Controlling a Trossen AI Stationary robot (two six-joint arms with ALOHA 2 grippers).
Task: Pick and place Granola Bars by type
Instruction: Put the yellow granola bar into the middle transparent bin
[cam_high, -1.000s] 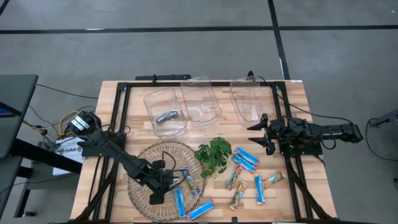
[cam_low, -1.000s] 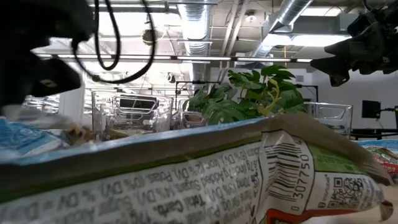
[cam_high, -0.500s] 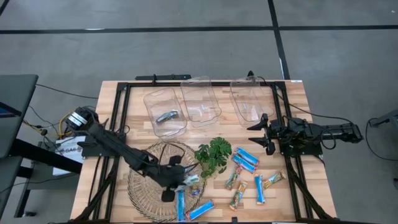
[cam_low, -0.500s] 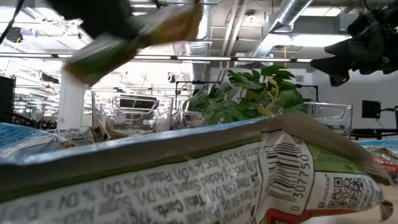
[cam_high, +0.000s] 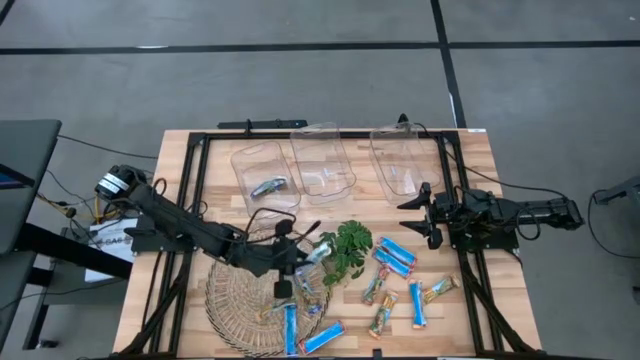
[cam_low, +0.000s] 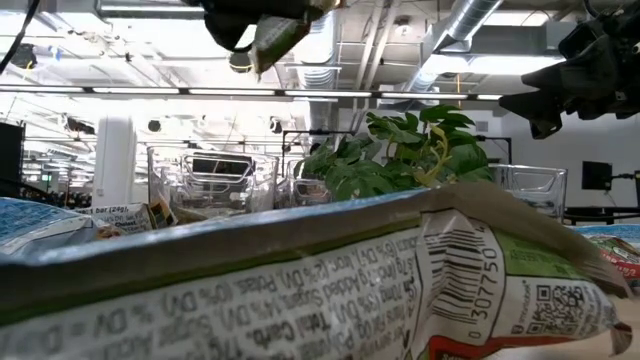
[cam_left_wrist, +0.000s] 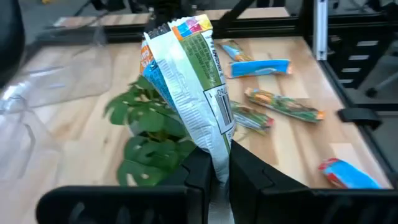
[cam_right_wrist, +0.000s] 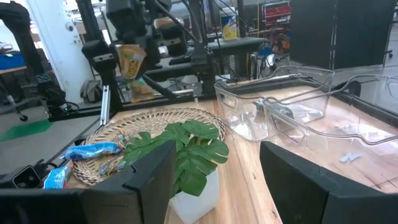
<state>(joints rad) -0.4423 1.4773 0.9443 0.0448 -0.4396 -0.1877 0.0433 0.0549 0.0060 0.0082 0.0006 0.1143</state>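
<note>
Evidently the left claw (cam_high: 318, 251), clamped on a multicoloured granola bar (cam_left_wrist: 189, 81), has lifted it off the wicker basket (cam_high: 228, 300) and swung toward the clear bins (cam_high: 268, 180) at twelve o'clock; sorting appears under way. Right claw (cam_high: 415, 212) waits at three o'clock, fingers apart.

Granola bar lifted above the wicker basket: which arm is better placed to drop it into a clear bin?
Left. The left gripper is already shut on the granola bar, raised near the clear bins. The right gripper waits open and empty at the table's right side.
</note>
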